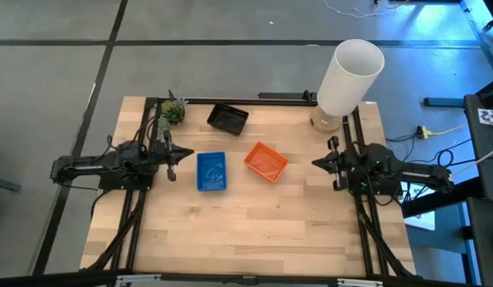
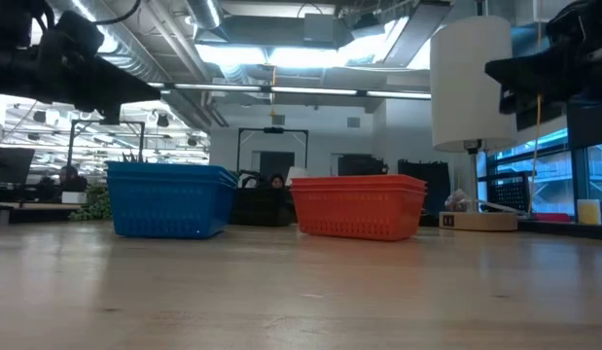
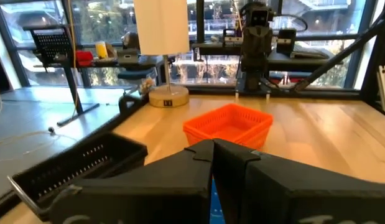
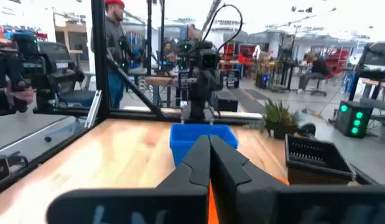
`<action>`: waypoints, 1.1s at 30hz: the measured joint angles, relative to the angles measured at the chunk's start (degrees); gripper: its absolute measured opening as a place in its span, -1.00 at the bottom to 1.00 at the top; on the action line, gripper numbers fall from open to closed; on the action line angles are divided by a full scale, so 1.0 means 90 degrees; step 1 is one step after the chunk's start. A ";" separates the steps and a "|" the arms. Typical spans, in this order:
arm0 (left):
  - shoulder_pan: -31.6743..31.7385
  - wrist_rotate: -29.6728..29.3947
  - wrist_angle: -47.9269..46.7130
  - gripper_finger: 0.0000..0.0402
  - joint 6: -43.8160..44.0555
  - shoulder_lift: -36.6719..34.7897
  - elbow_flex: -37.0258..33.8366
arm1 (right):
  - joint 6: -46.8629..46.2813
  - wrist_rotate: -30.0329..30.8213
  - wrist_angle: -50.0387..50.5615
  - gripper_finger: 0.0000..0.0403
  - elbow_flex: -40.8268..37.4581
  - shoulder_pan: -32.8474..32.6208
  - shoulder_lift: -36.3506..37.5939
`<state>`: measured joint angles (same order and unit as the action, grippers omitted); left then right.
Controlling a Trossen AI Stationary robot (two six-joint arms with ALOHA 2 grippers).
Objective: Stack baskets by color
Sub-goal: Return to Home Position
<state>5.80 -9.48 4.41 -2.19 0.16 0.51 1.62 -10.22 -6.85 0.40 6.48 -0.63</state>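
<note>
Baskets rest bottom-down on the wooden table: a stack of blue baskets [image 1: 212, 171] left of centre, a stack of orange baskets [image 1: 266, 162] beside it at a slant, and a black basket [image 1: 228, 119] near the far edge. My left gripper [image 1: 182, 155] hovers shut just left of the blue baskets, pointing level toward it. My right gripper [image 1: 319, 163] hovers shut to the right of the orange baskets, pointing level toward the left. The left wrist view has the orange baskets [image 3: 228, 126] and black basket [image 3: 80, 165]. The right wrist view has the blue baskets [image 4: 203, 142] and black basket [image 4: 316, 159].
A tall white cylinder [image 1: 349, 80] on a round wooden base stands at the far right corner. A small green plant [image 1: 173, 111] sits at the far left, next to the black basket. Bare wood lies along the near half of the table [image 1: 254, 239]. People show in the room behind.
</note>
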 joint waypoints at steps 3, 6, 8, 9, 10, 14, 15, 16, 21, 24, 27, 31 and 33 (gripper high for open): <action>0.0000 0.0020 -0.0130 -1.00 0.0045 0.0002 -0.0006 | 0.0051 0.0003 0.0044 -1.00 0.0000 0.0002 -0.0014; 0.0002 0.0113 -0.0141 -1.00 0.0037 0.0002 -0.0006 | 0.0327 0.0000 0.0066 -1.00 0.0001 0.0002 0.0004; 0.0000 0.0179 -0.0144 -1.00 0.0030 0.0002 -0.0006 | 0.0420 0.0005 0.0112 -1.00 0.0002 0.0002 0.0003; 0.0000 0.0181 -0.0144 -1.00 0.0042 0.0002 -0.0006 | 0.0474 0.0005 0.0129 -1.00 0.0002 0.0002 0.0003; 0.0001 0.0172 -0.0146 -1.00 0.0045 0.0002 -0.0006 | 0.0515 0.0004 0.0146 -1.00 0.0002 0.0002 0.0003; 0.0002 0.0094 -0.0146 -0.98 0.0042 0.0002 -0.0006 | 0.0520 0.0005 0.0310 -0.96 0.0005 0.0002 0.0003; 0.0002 0.0093 -0.0146 -0.97 0.0041 0.0002 -0.0006 | 0.0528 0.0005 0.0320 -0.94 0.0005 0.0002 0.0003; 0.0002 0.0093 -0.0146 -0.97 0.0043 0.0004 -0.0006 | 0.0544 0.0005 0.0327 -0.94 0.0005 0.0002 0.0003; 0.0002 0.0090 -0.0146 -0.97 0.0014 0.0007 -0.0006 | 0.0533 0.0005 0.0340 -0.92 0.0005 0.0002 0.0003; 0.0002 0.0090 -0.0146 -0.99 0.0014 0.0007 -0.0006 | 0.0518 0.0005 0.0340 -0.92 0.0005 0.0004 0.0003; 0.0001 0.0088 -0.0146 -0.99 0.0014 0.0010 -0.0006 | 0.0530 0.0005 0.0340 -0.92 0.0005 0.0004 0.0003; 0.0001 0.0088 -0.0146 -0.96 0.0014 0.0010 -0.0006 | 0.0521 0.0005 0.0337 -0.92 0.0007 0.0002 0.0003; 0.0001 0.0088 -0.0146 -0.95 0.0011 0.0010 -0.0006 | 0.0528 0.0007 0.0337 -0.92 0.0007 0.0003 0.0003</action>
<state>5.81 -8.69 3.09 -2.09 0.25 0.45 6.37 -10.16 -3.81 0.47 6.51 -0.60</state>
